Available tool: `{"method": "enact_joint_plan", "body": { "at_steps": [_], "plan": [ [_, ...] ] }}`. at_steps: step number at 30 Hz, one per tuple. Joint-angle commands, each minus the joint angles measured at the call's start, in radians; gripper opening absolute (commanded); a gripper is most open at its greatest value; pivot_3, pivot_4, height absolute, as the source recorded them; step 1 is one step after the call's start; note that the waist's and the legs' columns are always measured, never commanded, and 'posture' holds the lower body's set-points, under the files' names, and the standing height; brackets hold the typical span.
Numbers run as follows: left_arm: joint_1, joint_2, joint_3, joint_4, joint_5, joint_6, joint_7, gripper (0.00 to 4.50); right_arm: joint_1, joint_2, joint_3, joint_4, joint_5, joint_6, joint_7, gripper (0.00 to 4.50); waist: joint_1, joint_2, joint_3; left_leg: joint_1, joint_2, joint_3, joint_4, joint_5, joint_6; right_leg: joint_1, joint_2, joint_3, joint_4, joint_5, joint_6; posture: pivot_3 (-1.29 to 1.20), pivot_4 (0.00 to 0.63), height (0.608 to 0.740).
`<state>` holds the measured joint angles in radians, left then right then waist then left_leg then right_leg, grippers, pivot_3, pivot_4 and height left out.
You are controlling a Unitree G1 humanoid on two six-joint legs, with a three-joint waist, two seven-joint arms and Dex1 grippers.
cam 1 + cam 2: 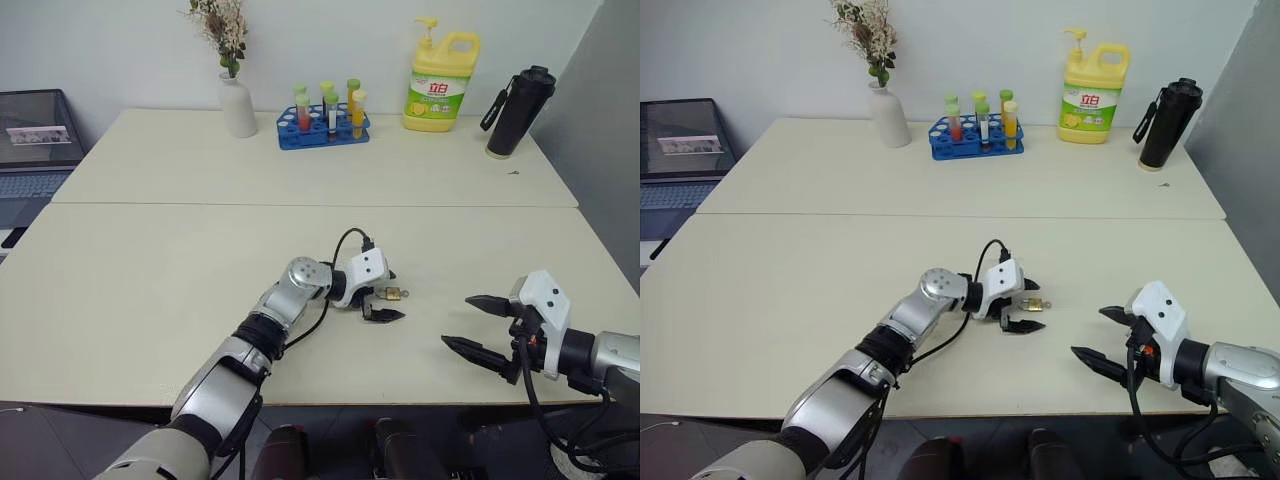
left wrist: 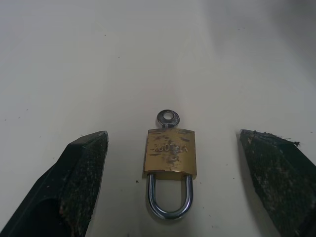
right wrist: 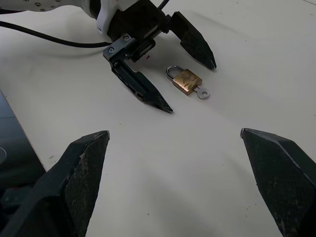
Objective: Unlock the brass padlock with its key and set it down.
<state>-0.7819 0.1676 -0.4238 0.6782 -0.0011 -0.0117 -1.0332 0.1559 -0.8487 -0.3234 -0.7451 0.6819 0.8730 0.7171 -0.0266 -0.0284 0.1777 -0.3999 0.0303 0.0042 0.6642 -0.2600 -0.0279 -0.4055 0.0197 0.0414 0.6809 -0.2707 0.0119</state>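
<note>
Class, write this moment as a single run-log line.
left gripper: open, straddling brass padlock | key: in padlock, on table | right gripper: open, apart

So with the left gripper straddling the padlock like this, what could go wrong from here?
The brass padlock lies flat on the table between the open left gripper's fingers, so closing may skid it instead of lifting it. The key already sits in the lock; a pinch across the body could nudge it out or jam it. The open right gripper waits nearby, and the key head is tiny, so a later grab may miss.
</note>
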Motion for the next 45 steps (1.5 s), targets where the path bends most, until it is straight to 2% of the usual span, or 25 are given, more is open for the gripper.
{"method": "enact_joint_plan", "body": {
  "at_steps": [1, 9, 12, 21, 30, 37, 41, 43, 45],
  "plan": [
    [-0.018, -0.006, 0.021, 0.011, 0.013, -0.005, 0.006, 4.45, 0.000, -0.012, -0.027, -0.028, 0.011, -0.009, -0.005, 4.49, 0.000, 0.000, 0.000, 0.000, 0.000, 0.000, 0.000, 0.000, 0.000, 0.000, 0.000, 0.000, 0.000, 0.000, 0.000, 0.00, 0.150, 0.740],
    [-0.011, 0.013, 0.027, 0.013, 0.020, 0.031, -0.003, 4.45, -0.013, -0.013, -0.016, -0.023, 0.013, -0.011, -0.009, 4.49, -0.001, 0.000, 0.000, 0.000, 0.000, 0.000, 0.000, 0.000, 0.000, 0.000, 0.000, 0.000, 0.000, 0.000, 0.000, 0.00, 0.150, 0.740],
    [-0.011, 0.014, 0.032, 0.011, 0.021, 0.036, -0.005, 3.87, -0.021, -0.013, -0.013, -0.021, 0.015, -0.010, -0.010, 4.50, -0.002, 0.000, 0.000, 0.000, 0.000, -0.001, 0.000, 0.000, 0.000, 0.000, 0.000, 0.000, 0.001, 0.000, 0.000, 0.00, 0.150, 0.740],
    [0.000, 0.023, 0.026, -0.002, 0.030, 0.058, -0.027, 0.96, -0.037, -0.011, -0.001, -0.018, 0.015, -0.009, -0.017, 4.50, -0.002, 0.000, 0.000, 0.000, 0.000, -0.001, 0.000, 0.000, 0.000, 0.000, 0.000, 0.000, 0.001, 0.000, 0.001, 0.00, 0.150, 0.740],
    [0.034, 0.046, 0.042, -0.084, 0.012, 0.017, -0.052, 0.96, -0.069, -0.002, 0.033, -0.007, 0.002, -0.033, -0.024, 4.50, -0.003, 0.000, 0.000, 0.001, 0.000, -0.001, 0.000, 0.000, 0.000, 0.000, 0.000, 0.000, 0.001, 0.000, 0.001, 0.00, 0.150, 0.740],
    [0.136, 0.191, 0.090, -0.356, -0.029, -0.110, -0.097, 0.96, -0.125, 0.039, 0.097, 0.055, -0.076, -0.158, -0.023, 4.50, -0.002, 0.000, 0.000, 0.001, 0.001, -0.001, 0.000, 0.000, 0.000, 0.000, 0.000, 0.000, 0.001, 0.000, 0.001, 0.00, 0.150, 0.740],
    [0.201, 0.279, 0.140, -0.482, -0.030, -0.245, -0.083, 0.96, -0.160, 0.062, 0.135, 0.093, -0.093, -0.213, 0.002, 4.50, -0.001, 0.000, 0.000, 0.001, 0.001, 0.000, 0.000, 0.000, 0.000, 0.000, -0.002, 0.000, 0.000, 0.000, 0.001, 0.00, 0.150, 0.740],
    [0.225, 0.334, 0.149, -0.506, 0.022, -0.441, -0.052, 0.96, -0.178, 0.077, 0.152, 0.113, -0.093, -0.242, 0.017, 4.50, 0.000, 0.000, 0.000, 0.000, 0.001, 0.000, 0.000, 0.000, 0.000, 0.000, -0.003, 0.000, 0.000, 0.000, 0.000, 0.00, 0.150, 0.740],
    [0.262, 0.361, 0.189, -0.550, 0.022, -0.535, 0.003, 0.96, -0.211, 0.093, 0.173, 0.134, -0.076, -0.241, 0.030, 4.50, 0.000, 0.000, 0.000, 0.001, 0.001, 0.000, 0.000, 0.000, 0.000, 0.000, -0.003, 0.000, 0.000, 0.000, 0.000, 0.00, 0.150, 0.740]
  ]
}}
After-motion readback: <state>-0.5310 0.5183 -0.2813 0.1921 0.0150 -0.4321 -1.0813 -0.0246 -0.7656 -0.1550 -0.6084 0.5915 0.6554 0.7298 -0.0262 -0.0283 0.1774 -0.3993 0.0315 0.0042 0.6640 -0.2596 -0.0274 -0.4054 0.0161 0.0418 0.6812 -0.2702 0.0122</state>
